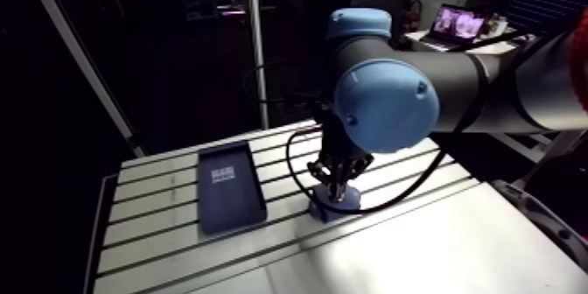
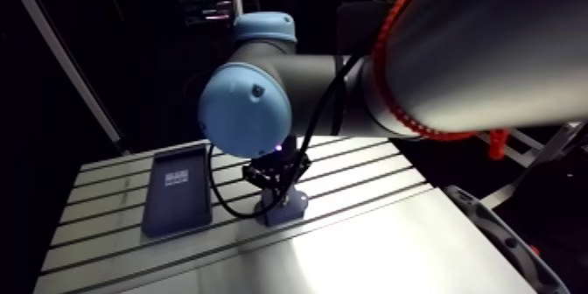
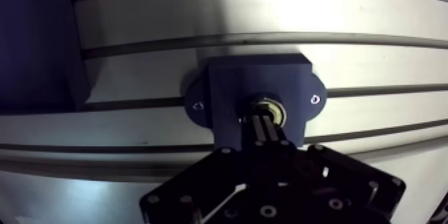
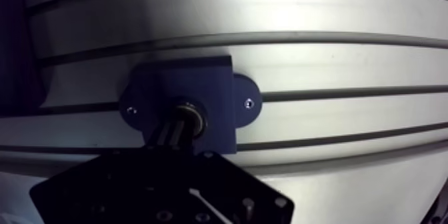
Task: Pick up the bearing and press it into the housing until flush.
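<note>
Press straight down, gripper (image 3: 263,123) shut together atop bearing (image 3: 275,112) in housing (image 3: 257,77); keep centred, no tilt; tray (image 1: 229,188) at housing's nine o'clock

Colours, bench scene.
Dark navy housing (image 3: 257,83); dull brass-silver bearing (image 3: 275,109) ring. Pale silver-grey table (image 3: 267,13), striped with dark parallel slots. Left-centre of arm view: navy tray (image 1: 229,194) with pale printed label. Light-blue joint cap (image 1: 385,105).

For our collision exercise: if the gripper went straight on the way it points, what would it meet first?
The bearing, seated in the housing right ahead of the gripper; depth is unclear, so they may be touching.
</note>
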